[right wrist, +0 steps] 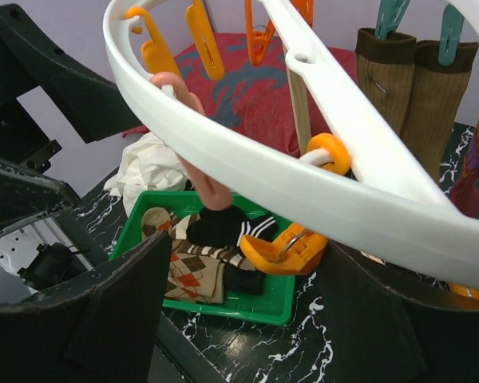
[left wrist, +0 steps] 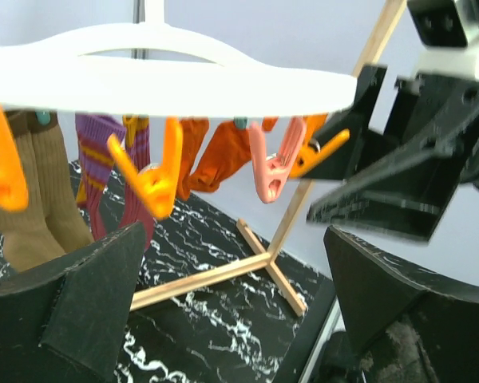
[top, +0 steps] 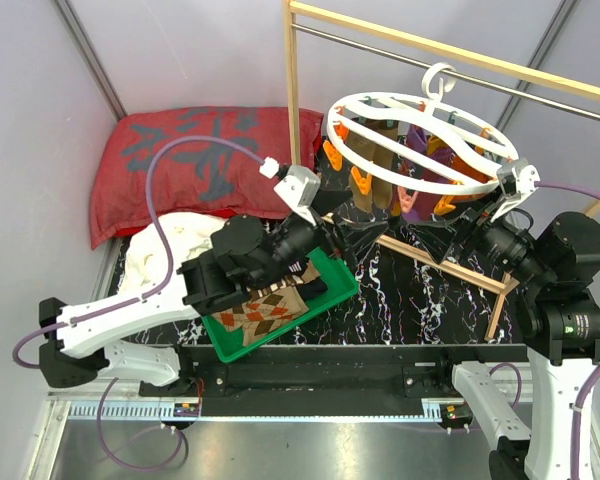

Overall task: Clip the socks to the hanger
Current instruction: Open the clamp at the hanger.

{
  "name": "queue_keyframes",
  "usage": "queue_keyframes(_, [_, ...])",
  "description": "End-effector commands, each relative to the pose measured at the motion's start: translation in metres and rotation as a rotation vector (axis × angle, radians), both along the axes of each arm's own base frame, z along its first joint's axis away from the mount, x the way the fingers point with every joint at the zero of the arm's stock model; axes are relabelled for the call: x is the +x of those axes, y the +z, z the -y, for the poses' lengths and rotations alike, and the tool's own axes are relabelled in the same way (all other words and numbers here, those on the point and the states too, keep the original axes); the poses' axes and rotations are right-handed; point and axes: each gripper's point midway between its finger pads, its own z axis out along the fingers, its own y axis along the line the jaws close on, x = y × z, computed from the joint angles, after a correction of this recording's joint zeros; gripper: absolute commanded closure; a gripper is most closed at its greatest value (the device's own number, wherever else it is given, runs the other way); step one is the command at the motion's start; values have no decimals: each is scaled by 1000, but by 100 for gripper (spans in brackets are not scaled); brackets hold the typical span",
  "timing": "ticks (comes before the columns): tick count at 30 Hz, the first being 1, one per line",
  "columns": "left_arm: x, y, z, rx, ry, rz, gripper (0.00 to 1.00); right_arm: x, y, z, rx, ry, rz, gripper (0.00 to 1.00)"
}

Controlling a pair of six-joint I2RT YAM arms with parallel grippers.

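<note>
Nothing clipped yet tbh: socks (top: 270,308) lay in the tray (top: 228,345), lower left, hanger (right wrist: 247,155) above. Both the left gripper (left wrist: 235,263) and right gripper (right wrist: 239,275) gaped empty.

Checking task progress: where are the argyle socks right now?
In the top view the argyle socks lie in the green tray, left of centre, to the lower left of the white hanger and not clipped to it.

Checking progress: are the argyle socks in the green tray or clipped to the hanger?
In the green tray; the argyle socks lie there, not on the hanger.
</note>
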Motion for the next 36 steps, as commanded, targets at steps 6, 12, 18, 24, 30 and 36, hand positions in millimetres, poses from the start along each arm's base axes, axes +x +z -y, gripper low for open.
queue_keyframes(6, [16,54,9,-143,108,18,1,-3,3,-4,16,34,36,20])
queue_keyframes(12, [43,46,8,-128,272,-16,3,-4,3,-5,19,35,39,20])
queue_keyframes(18, [69,41,-6,-89,465,-18,7,-8,0,-2,17,17,40,17])
queue_keyframes(24, [84,42,-22,-74,595,0,12,-13,-8,2,21,-16,-8,13])
queue_keyframes(30, [100,37,-34,-69,643,-12,15,-21,-25,8,2,-59,-88,11])
queue_keyframes(36, [110,32,-50,-85,649,-32,16,-28,-33,31,-48,-205,-132,10])
